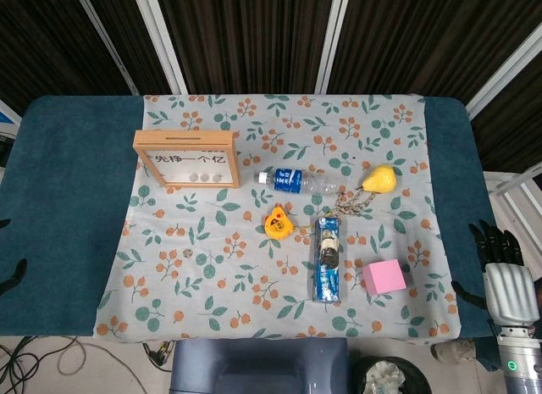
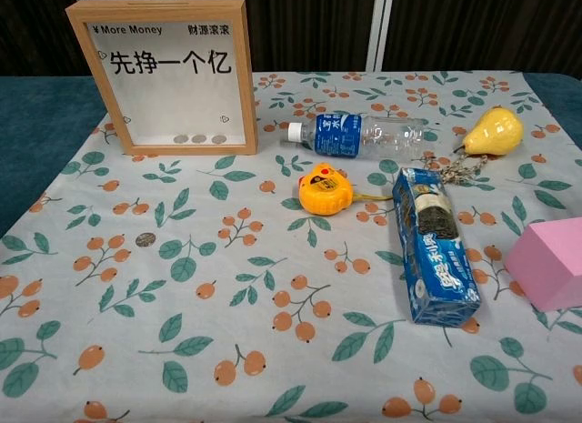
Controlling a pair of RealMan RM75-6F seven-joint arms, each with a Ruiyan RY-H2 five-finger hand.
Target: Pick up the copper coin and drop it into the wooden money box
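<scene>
Task progress nil: copper coin (image 2: 145,240) flat on floral cloth (image 2: 300,368), well apart from wooden money box (image 2: 171,75), untouched; right hand (image 1: 506,275) off table edge, fingers spread, holding nothing; left hand (image 1: 10,278) barely visible, state indeterminable; pick and drop both outstanding.

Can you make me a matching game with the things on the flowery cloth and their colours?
Things:
1. pear
2. block
3. biscuit packet
4. tape measure

Colours:
A. blue
B. orange
C. yellow
D. pink

Pairs: 1-C, 2-D, 3-A, 4-B
</scene>
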